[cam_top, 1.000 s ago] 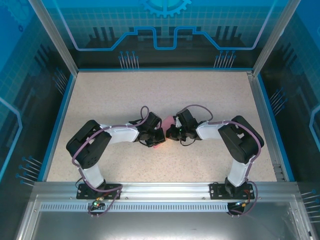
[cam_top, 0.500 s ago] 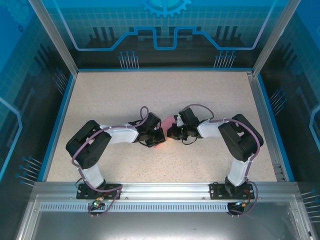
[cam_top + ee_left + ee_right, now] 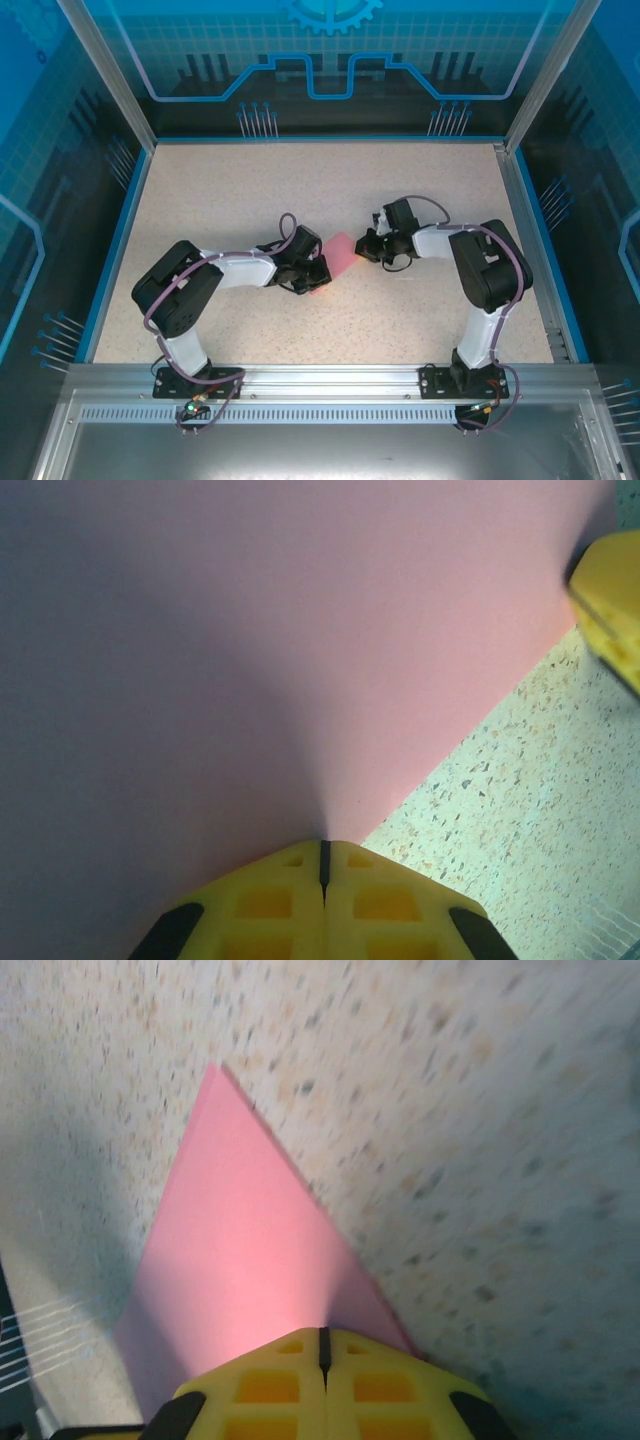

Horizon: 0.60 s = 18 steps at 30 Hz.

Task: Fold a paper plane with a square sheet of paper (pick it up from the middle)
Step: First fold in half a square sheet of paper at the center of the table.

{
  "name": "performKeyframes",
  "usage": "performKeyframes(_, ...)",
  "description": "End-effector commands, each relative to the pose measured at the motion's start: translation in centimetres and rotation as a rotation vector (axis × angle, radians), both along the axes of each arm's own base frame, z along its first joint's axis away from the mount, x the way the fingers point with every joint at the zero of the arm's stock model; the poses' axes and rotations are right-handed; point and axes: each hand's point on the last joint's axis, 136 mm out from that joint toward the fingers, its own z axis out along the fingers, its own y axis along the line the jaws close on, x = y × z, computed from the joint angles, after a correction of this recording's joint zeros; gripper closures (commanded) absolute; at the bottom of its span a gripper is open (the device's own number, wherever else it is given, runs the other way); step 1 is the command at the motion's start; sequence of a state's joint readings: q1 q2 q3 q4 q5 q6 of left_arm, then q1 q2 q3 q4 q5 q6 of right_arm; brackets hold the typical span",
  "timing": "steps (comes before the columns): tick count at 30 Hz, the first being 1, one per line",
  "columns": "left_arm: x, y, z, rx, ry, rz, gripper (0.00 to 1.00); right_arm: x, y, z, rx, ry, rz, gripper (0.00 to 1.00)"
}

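Note:
The pink sheet of paper (image 3: pixel 340 256) lies folded between my two grippers near the middle of the table. My left gripper (image 3: pixel 318 274) is shut on its near left end, and in the left wrist view the paper (image 3: pixel 300 630) spreads away from the closed jaws (image 3: pixel 323 848). My right gripper (image 3: pixel 366 248) is shut on the far right end. In the right wrist view the paper (image 3: pixel 240 1250) tapers to a point ahead of the closed jaws (image 3: pixel 322 1335). A yellow right fingertip (image 3: pixel 612 590) shows in the left wrist view. I cannot tell whether this is a paper plane.
The speckled beige table (image 3: pixel 300 180) is bounded by a blue rim (image 3: pixel 128 220) and glass walls on three sides. An aluminium rail (image 3: pixel 330 378) with both arm bases runs along the near edge.
My right gripper has moved right and back, away from the left gripper, sliding along the paper so that more pink shows between them. The left arm has hardly moved.

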<state>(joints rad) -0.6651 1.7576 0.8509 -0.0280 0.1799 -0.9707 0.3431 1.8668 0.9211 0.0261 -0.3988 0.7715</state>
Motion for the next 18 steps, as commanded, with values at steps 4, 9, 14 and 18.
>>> performKeyframes(4,-4.3,3.6,-4.2,0.164,0.184,0.012,0.96,2.7,-4.3,1.7,-0.156,-0.096,-0.1,0.96)
performKeyframes(9,-4.2,3.5,-4.0,0.162,0.18,0.009,0.96,0.7,-1.2,4.7,-0.084,-0.15,-0.004,0.96)
performKeyframes(14,-4.0,3.4,-3.9,0.159,0.173,0.014,0.96,-2.9,3.0,3.8,0.026,-0.084,0.072,0.96)
performKeyframes(18,-3.9,3.3,-3.7,0.155,0.167,0.011,0.96,-3.8,4.5,1.5,0.03,-0.021,0.094,0.96)
